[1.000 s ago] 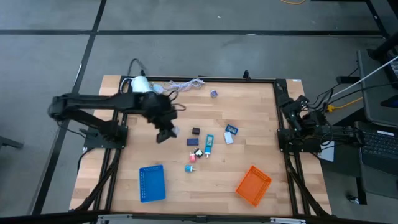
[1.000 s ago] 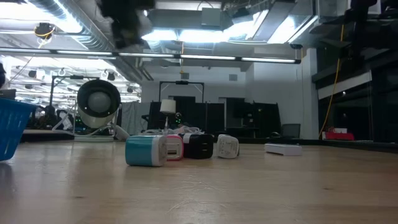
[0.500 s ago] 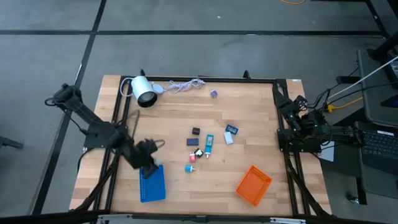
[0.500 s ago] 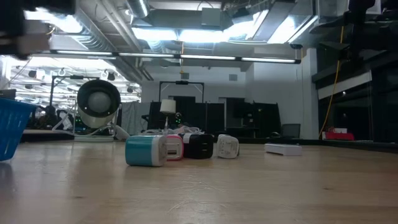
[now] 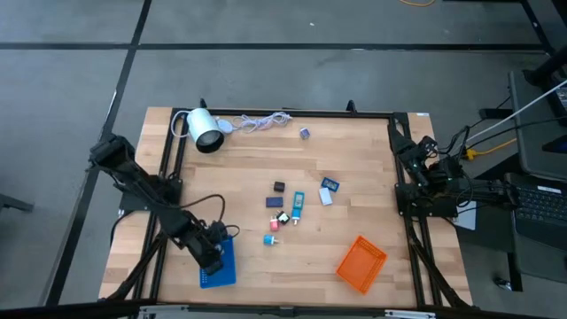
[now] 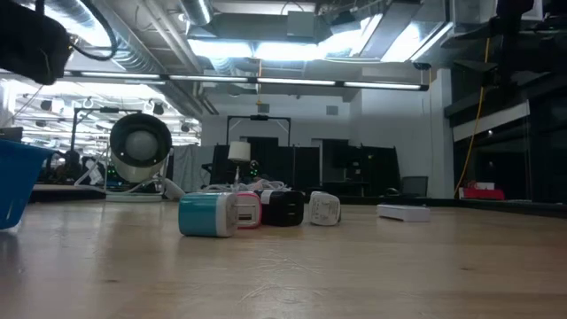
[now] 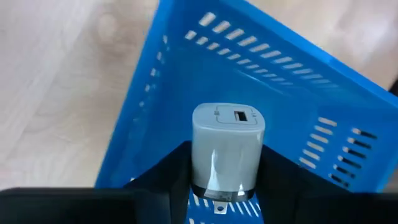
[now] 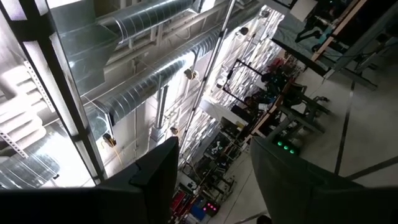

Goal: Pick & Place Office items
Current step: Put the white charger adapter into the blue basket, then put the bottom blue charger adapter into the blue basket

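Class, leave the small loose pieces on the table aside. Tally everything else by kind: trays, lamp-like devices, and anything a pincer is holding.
blue mesh tray: 1
orange mesh tray: 1
white lamp-like device: 1
grey-white charger, held in the left pincer over the blue tray: 1
Total: 4

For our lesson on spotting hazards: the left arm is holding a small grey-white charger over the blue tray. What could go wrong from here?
1. The left tool grips the charger only at its lower part; it could tip or slip on release.
2. The tool sits near the edge of the blue tray, so a drop might clip the rim and land on the table.
3. Lowering further might nudge the light tray.
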Controlling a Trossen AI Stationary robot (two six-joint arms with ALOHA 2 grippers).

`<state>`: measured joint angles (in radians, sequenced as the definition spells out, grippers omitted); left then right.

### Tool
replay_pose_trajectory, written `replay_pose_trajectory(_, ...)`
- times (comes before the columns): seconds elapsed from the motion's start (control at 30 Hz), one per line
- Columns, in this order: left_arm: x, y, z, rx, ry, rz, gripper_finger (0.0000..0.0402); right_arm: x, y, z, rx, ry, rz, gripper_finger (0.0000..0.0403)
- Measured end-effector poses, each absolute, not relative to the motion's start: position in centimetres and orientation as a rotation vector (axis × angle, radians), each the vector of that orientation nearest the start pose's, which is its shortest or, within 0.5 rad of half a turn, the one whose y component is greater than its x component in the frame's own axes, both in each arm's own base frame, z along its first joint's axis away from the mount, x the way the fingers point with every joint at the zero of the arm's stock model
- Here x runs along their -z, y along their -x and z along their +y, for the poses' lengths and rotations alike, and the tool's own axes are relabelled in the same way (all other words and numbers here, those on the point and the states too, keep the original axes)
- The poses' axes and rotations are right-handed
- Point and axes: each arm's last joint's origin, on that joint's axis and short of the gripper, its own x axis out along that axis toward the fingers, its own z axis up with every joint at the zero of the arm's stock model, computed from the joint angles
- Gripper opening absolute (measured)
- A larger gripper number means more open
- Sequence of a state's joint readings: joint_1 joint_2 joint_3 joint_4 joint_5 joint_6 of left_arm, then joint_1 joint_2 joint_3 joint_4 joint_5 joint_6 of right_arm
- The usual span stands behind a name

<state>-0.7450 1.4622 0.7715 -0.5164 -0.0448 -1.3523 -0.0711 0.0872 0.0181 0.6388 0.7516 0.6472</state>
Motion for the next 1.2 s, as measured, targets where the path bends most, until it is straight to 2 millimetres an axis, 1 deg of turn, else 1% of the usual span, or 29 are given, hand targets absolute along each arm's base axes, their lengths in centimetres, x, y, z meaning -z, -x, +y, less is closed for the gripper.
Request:
replay_pose_trajectory(0.17, -16.6, -19.0, -16.8, -0.257, 0.704, 1.267, 0.0226, -21.7, -7.9, -2.5, 0.598, -0.792, -0.801, 0.0205)
replay_pose_trajectory(0.27, -16.8, -19.0, -16.8, -0.25, 0.709, 1.26, 0.0256, -21.7, -7.9, -2.5, 0.598, -0.792, -0.801, 0.0205)
replay_pose_trajectory(0.37, -17.1, -19.0, -16.6, -0.249, 0.716, 1.256, 0.0267, -21.7, -7.9, -2.5, 0.598, -0.792, -0.801, 0.0205)
replay_pose_trajectory(0.43, -17.8, -19.3, -16.4, -0.234, 0.733, 1.237, 0.0267, -21.8, -7.9, -2.5, 0.597, -0.792, -0.803, 0.0205)
replay_pose_trajectory(0.53, -19.8, -20.0, -16.0, -0.18, 0.75, 1.18, 0.0263, -21.8, -7.9, -2.5, 0.595, -0.797, -0.805, 0.0205)
replay_pose_trajectory(0.63, -21.9, -20.5, -15.0, -0.166, 0.742, 1.121, 0.0258, -21.8, -7.9, -2.5, 0.59, -0.809, -0.81, 0.0205)
replay_pose_trajectory(0.7, -23.8, -20.7, -14.0, -0.167, 0.737, 1.04, 0.0256, -21.8, -7.9, -2.5, 0.59, -0.809, -0.81, 0.0205)
replay_pose_trajectory(0.8, -26.4, -21.0, -11.9, -0.186, 0.721, 0.894, 0.0255, -21.8, -7.9, -2.5, 0.59, -0.809, -0.81, 0.0205)
replay_pose_trajectory(0.97, -29.4, -21.8, -7.3, -0.245, 0.725, 0.642, 0.0255, -21.8, -7.9, -2.5, 0.591, -0.807, -0.809, 0.0205)
replay_pose_trajectory(1.03, -30.1, -22.5, -5.4, -0.226, 0.717, 0.589, 0.0255, -21.8, -7.9, -2.5, 0.584, -0.804, -0.807, 0.0205)
replay_pose_trajectory(1.1, -30.2, -23.3, -3.8, -0.181, 0.673, 0.584, 0.0254, -21.8, -7.9, -2.5, 0.584, -0.803, -0.806, 0.0205)
replay_pose_trajectory(1.2, -28.8, -24.2, -1.9, -0.156, 0.594, 0.688, 0.0247, -21.8, -7.9, -2.5, 0.584, -0.803, -0.806, 0.0205)
